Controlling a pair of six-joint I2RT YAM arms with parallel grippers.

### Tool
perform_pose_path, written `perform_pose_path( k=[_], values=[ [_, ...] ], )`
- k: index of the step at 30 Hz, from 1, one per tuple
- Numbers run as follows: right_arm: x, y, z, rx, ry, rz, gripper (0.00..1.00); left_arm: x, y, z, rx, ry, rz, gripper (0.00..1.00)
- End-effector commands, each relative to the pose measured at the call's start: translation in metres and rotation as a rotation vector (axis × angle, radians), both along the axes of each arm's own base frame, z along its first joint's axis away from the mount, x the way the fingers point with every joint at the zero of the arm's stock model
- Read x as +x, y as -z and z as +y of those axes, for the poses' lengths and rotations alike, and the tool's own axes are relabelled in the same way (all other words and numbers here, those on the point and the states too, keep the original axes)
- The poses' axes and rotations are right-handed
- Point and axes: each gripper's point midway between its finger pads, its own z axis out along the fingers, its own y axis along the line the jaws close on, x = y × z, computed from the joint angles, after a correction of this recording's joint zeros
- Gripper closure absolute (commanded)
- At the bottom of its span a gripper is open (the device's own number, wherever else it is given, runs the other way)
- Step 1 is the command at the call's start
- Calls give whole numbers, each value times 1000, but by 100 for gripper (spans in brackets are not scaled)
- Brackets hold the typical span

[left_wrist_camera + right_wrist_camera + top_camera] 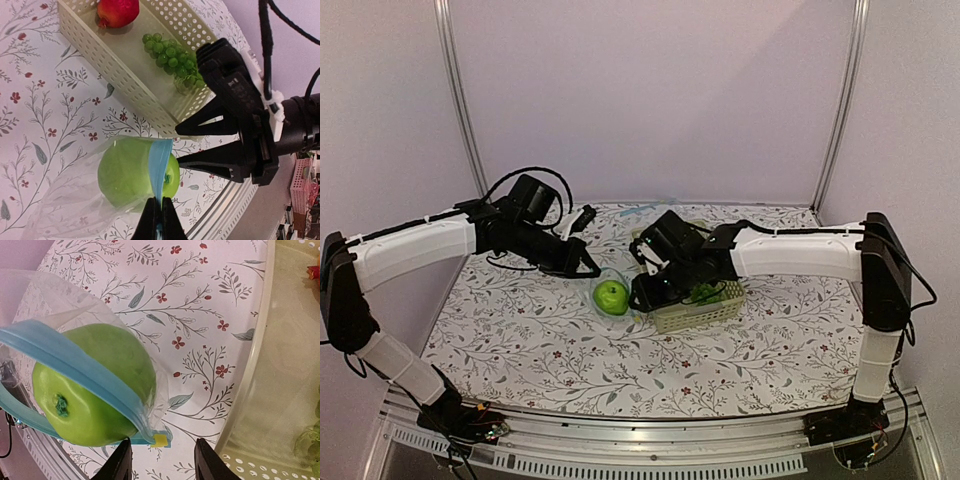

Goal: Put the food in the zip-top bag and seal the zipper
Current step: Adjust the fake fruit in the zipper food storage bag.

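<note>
The green apple [611, 296] lies on the table in the mouth of the clear zip-top bag [60, 205], its stem end sticking out past the blue zipper [160, 165]. My left gripper [159, 220] is shut on the zipper strip beside the apple [125, 172]. My right gripper [162, 460] is open and empty, its fingers just in front of the apple [95, 390] and the zipper [75, 365]; in the left wrist view it [179, 146] points at the bag mouth. The red pomegranate [117, 11] lies in the basket.
A pale green perforated basket [690, 320] stands right of the bag, close to my right gripper [638, 295]. It holds the red pomegranate and a bunch of green grapes [172, 55]. Its wall [255, 385] runs along the right of the right wrist view.
</note>
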Motion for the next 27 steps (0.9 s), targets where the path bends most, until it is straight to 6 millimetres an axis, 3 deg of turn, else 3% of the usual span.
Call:
perform_pose_path(
  k=[1,16,27],
  values=[
    [1,11,10,-15,-20,16,58,3,2,0,-23,-1,7,100],
    [-1,24,27,4,-37,52,63,10,-5,1,-52,-46,-3,100],
    [-5,23,31,46,-44,65,78,17,-15,9,-173,-106,45,100]
  ],
)
